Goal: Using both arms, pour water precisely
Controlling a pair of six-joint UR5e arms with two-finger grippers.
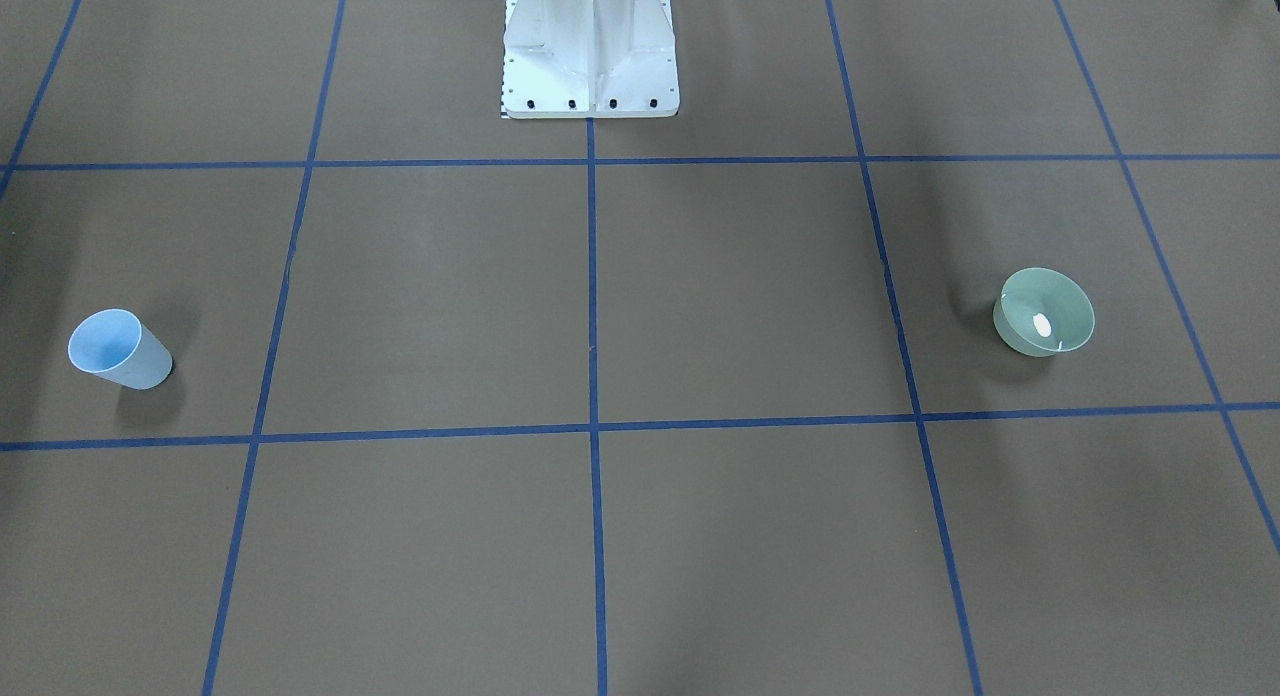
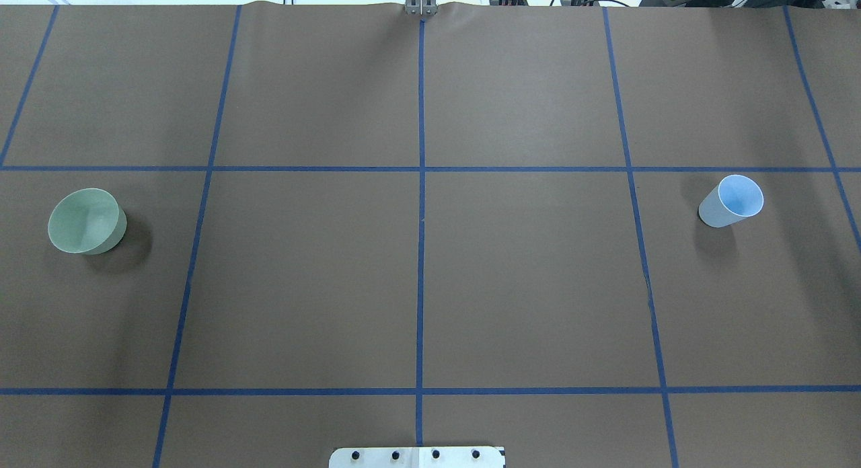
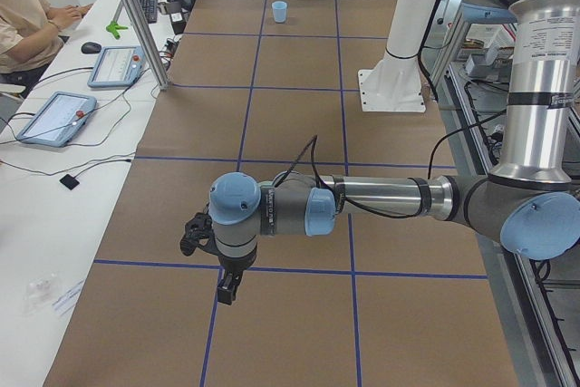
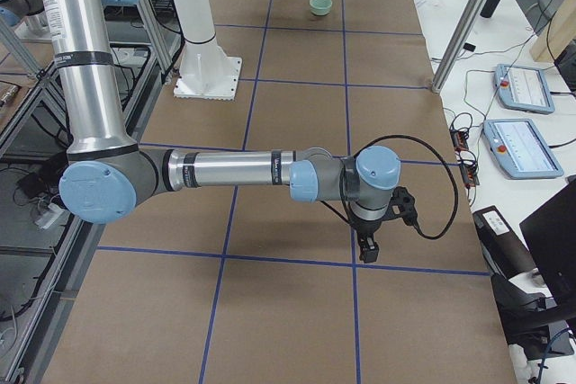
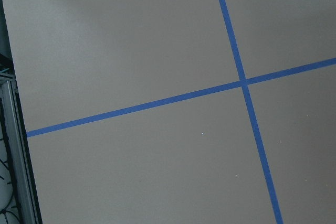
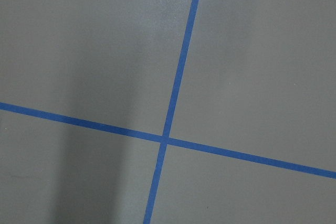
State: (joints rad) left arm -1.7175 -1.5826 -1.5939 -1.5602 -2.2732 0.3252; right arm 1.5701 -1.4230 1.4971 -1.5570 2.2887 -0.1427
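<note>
At the worktop's (image 2: 525, 286) end on the robot's left, the left arm (image 3: 381, 198) stretches out high over the brown paper. The left claw (image 3: 224, 296) points down well above the paper. Seen only from the side, it cannot be judged wide or narrow. Farther along stands the white pedestal (image 3: 399, 61). At the far end a pale blue cup (image 3: 280, 12) stands upright, well apart from that claw.

From the opposite end, the right arm (image 4: 234, 171) is stretched out much the same way. The right claw (image 4: 366, 255) hangs over the paper, and its opening cannot be told either. Beyond the pedestal a green bowl (image 4: 319, 6) sits upright at the far end.

From overhead, bowl and cup sit well apart in the middle row of squares, one toward each end, and neither claw touches them. A white glint (image 1: 1041, 325) shows in the bowl's bottom (light or liquid, it is unclear). The water cannot be made out in either vessel.
</note>
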